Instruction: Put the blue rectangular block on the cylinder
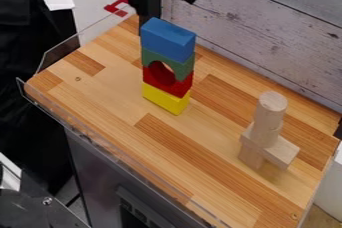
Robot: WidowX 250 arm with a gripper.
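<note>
So the blue rectangular block is sitting right on top of the colourful stack, toward the back of the wooden tabletop. Under it there's a green arch, then a red block with a curved cutout, and a yellow block at the bottom. The green and red cutouts face each other, so you get a roundish hole through the middle.

The gripper is up at the top edge, by the blue block. Its fingers look spread pretty wide, wall showing between them, and it's got nothing in its grasp. Can't tell if one side touches the block, since part of it goes behind.

Over near the right side is the plain wood build: the cylinder stands upright on a flat wooden plank, with a wooden block under the plank. The cylinder's top is bare. As for writing, the small marks on the dark panel down low are too tiny to make out.
</note>
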